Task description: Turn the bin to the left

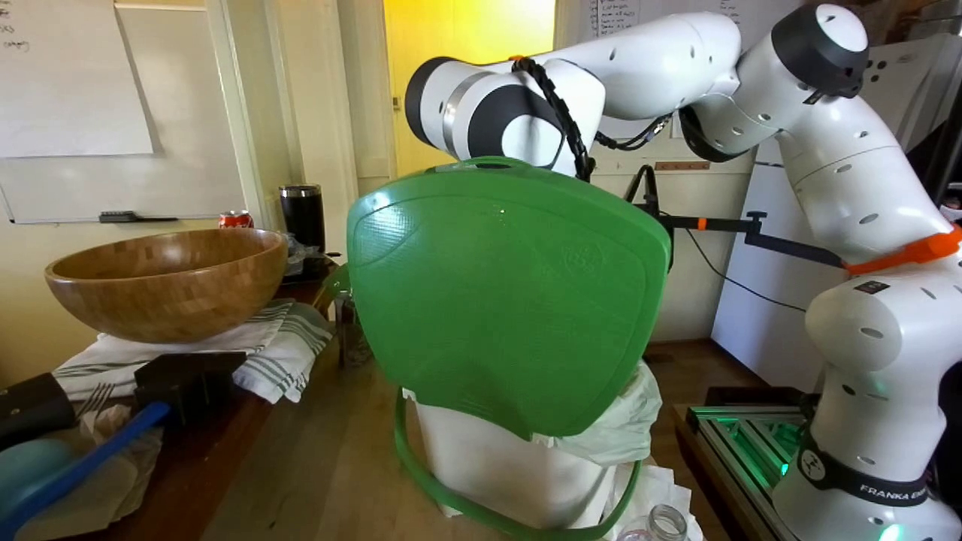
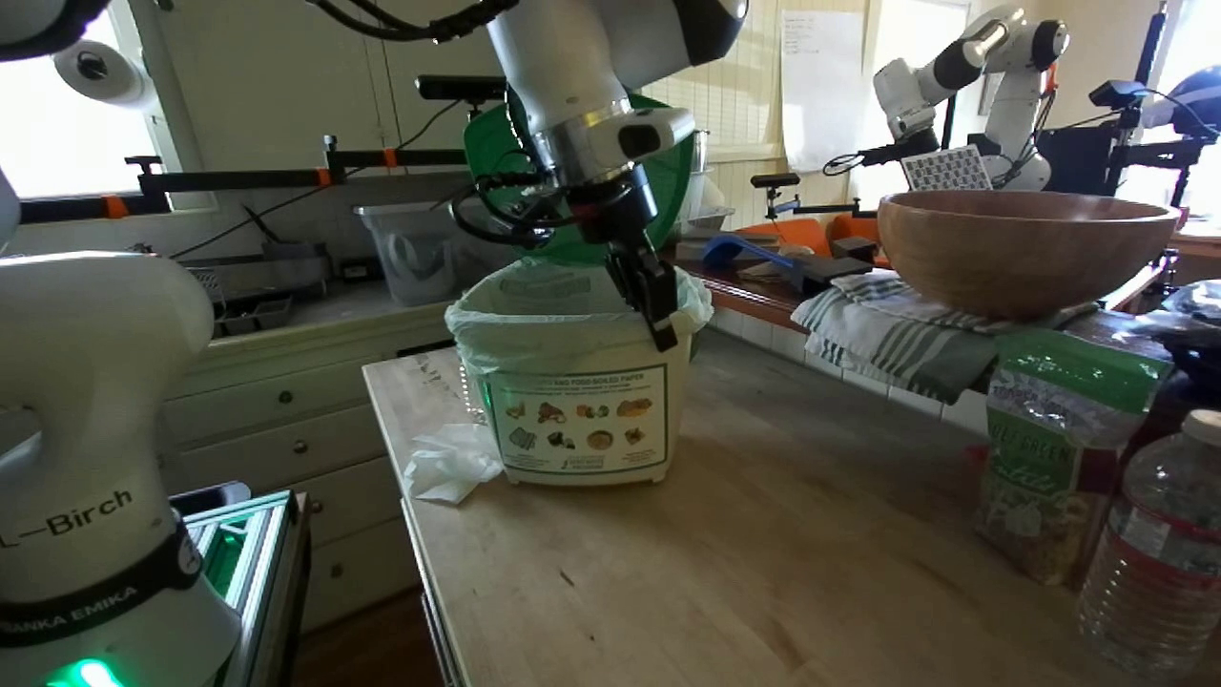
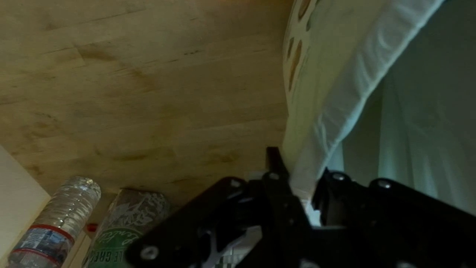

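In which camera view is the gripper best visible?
The wrist view: it shows the gripper close up, its fingers on either side of the lined rim. In an exterior view it appears smaller, angled down at the bin; in an exterior view the lid hides it.

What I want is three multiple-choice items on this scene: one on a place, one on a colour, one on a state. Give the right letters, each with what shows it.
1. Where is the wooden bowl relative to the striped cloth?
A) Under it
B) On it
C) Apart from it

2. What colour is the lid of the bin?
A) Red
B) Blue
C) Green

3. How does the lid stand?
A) Raised
B) Shut over the bin
C) Lying flat beside the bin

1 B: in both exterior views the striped cloth spreads out beneath the wooden bowl.
2 C: an exterior view shows its broad green face.
3 A: in an exterior view the lid rises behind the bin's open top.
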Controlling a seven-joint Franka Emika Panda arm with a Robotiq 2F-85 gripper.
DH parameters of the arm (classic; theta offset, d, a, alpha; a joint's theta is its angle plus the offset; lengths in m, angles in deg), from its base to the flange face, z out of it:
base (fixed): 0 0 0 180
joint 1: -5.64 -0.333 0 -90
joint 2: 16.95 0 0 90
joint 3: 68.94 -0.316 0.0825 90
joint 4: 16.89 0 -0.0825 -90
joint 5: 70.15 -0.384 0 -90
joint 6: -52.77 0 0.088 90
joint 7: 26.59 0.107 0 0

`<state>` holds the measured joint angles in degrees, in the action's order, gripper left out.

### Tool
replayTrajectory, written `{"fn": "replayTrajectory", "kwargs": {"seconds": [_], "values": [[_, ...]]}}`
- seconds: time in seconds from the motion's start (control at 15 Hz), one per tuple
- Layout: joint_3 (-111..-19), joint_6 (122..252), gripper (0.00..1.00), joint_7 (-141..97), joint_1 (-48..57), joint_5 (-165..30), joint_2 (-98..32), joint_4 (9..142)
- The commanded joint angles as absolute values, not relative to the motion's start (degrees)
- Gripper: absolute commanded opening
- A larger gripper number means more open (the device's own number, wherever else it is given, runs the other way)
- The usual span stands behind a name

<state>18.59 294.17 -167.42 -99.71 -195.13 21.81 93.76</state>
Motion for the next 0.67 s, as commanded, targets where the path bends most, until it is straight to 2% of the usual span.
{"fn": "replayTrajectory", "kwargs": {"seconds": [0.0, 0.07, 0.13, 0.6], "values": [[17.44, 295.30, 0.19, -165.98, -99.71, -193.24, 23.49, 94.17], [17.45, 295.30, 0.19, -165.95, -99.70, -193.22, 23.49, 94.20], [17.10, 294.80, 0.05, -165.61, -99.40, -193.22, 23.32, 94.62], [17.76, 296.87, 0.05, -174.43, -101.33, -193.49, 26.09, 93.85]]}}
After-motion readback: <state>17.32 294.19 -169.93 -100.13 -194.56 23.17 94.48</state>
